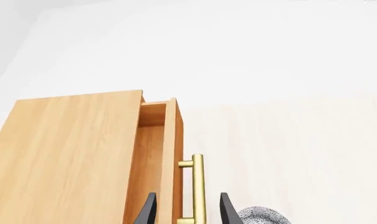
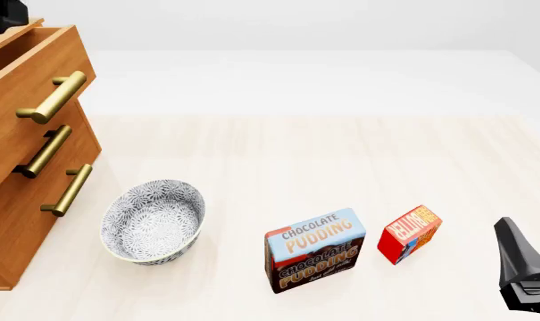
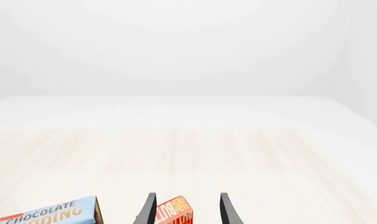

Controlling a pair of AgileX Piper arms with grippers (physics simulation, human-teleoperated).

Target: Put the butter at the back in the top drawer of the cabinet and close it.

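The cabinet [image 2: 20,200] stands at the far left, and its top drawer [image 2: 33,63] is pulled out a little, with the inside [image 1: 152,140] showing as a narrow gap. The drawer's brass handle [image 1: 197,186] lines up between the fingers of my open left gripper [image 1: 188,212]. In the front view nothing holds that handle [image 2: 51,98]. The butter [image 2: 410,234], a small red box, lies on the table at the front right. My right gripper [image 2: 520,267] is open just right of it and apart from it, with the butter [image 3: 175,212] ahead between its fingers.
A blue-and-brown Chocolate Pudding box [image 2: 314,251] stands just left of the butter. A patterned grey bowl [image 2: 154,221] sits near the cabinet's lower drawers. A dark part of the left arm [image 2: 0,17] shows above the cabinet top.
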